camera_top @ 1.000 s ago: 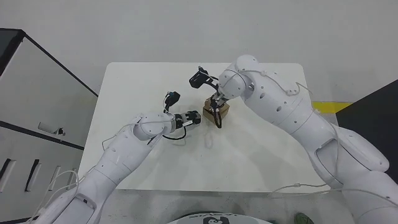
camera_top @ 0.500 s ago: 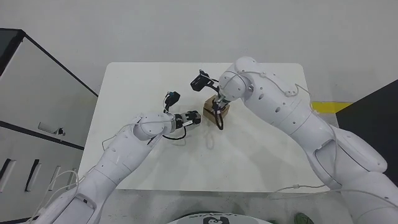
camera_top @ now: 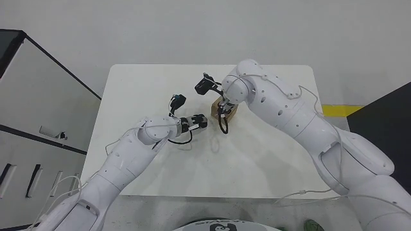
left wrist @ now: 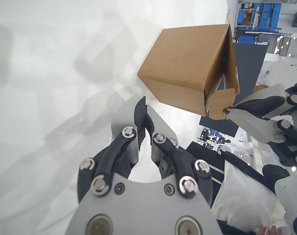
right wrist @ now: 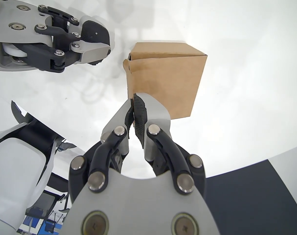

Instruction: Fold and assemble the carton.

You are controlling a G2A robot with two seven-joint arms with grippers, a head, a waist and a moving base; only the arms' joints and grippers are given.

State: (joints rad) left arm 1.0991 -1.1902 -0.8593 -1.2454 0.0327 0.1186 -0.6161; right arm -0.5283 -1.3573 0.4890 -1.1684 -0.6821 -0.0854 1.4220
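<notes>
1 small brown carton (camera_top: 226, 111) stands on the white table (camera_top: 270, 160) near its middle, under the right arm's wrist. Its faces look nearly equal, so I cannot tell a long axis. Its open end, with 1 loose flap, faces the right gripper (right wrist: 136, 108), whose 2 fingers are pressed together with the tip against that flap's edge. The left gripper (left wrist: 143, 113), also pressed together, points at the carton's closed side, just beside it and apart.
</notes>
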